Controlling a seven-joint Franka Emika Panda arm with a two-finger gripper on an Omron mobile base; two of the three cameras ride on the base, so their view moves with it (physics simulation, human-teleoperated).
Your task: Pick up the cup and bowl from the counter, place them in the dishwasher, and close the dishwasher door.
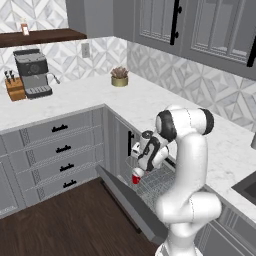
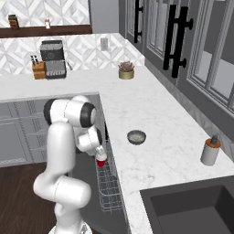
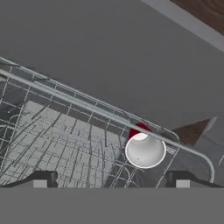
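Your gripper (image 3: 109, 179) is released, fingertips spread wide apart with nothing between them. The cup (image 3: 145, 148) stands upright just beyond them, off toward one fingertip, in the wire rack (image 3: 57, 144) of the dishwasher (image 1: 150, 185), above the dropped door (image 1: 131, 204). The bowl (image 2: 136, 136) sits on the counter (image 2: 164, 151).
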